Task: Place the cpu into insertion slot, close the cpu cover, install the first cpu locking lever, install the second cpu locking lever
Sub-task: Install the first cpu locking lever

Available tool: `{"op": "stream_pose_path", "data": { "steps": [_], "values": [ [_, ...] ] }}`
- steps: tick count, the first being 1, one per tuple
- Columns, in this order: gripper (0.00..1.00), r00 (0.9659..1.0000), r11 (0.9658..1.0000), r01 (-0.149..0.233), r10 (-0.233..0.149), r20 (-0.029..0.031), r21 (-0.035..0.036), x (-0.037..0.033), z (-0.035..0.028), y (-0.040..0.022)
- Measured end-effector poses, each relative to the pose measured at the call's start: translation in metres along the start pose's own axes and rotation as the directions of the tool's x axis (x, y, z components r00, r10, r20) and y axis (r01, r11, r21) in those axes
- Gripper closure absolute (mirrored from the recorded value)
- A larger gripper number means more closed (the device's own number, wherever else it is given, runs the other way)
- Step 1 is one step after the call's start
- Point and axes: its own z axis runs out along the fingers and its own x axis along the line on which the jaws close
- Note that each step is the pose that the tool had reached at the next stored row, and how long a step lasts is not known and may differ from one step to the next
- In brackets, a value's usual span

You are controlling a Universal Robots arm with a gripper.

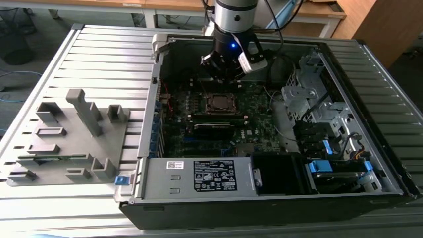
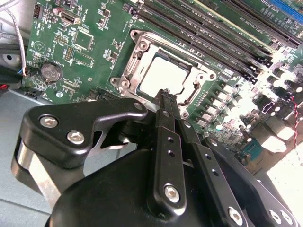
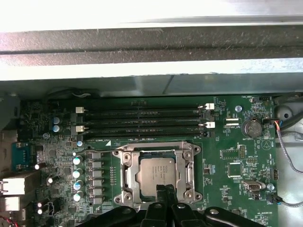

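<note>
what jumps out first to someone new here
The closed black gripper hovers at the edge of the cpu, a silver chip seated in the insertion slot on the green board. In the exterior view the arm reaches into an open computer case on a slatted table.

Over the insertion slot [image 3: 124, 163]: taken up by the gripper [image 1: 227, 74], its fingers pressed together.
Board edge past the memory slots [image 3: 142, 120]: the case wall [image 3: 142, 61] rises close.
Case side on the exterior view's right: the drive cage [image 1: 317, 99] crowds it.
Case edge nearest the exterior camera: the power supply [image 1: 211, 176] fills it.
</note>
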Motion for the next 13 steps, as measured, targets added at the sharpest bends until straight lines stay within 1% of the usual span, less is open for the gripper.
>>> {"op": "stream_pose_path", "data": {
  "steps": [10,13],
  "values": [
    [0.90,1.0000,1.0000,0.000,0.000,-0.0001,0.0002,0.0001,-0.0002,0.0000],
    [0.90,1.0000,1.0000,0.000,0.000,-0.0001,0.0004,0.0021,-0.0003,-0.0002]
  ]
}}
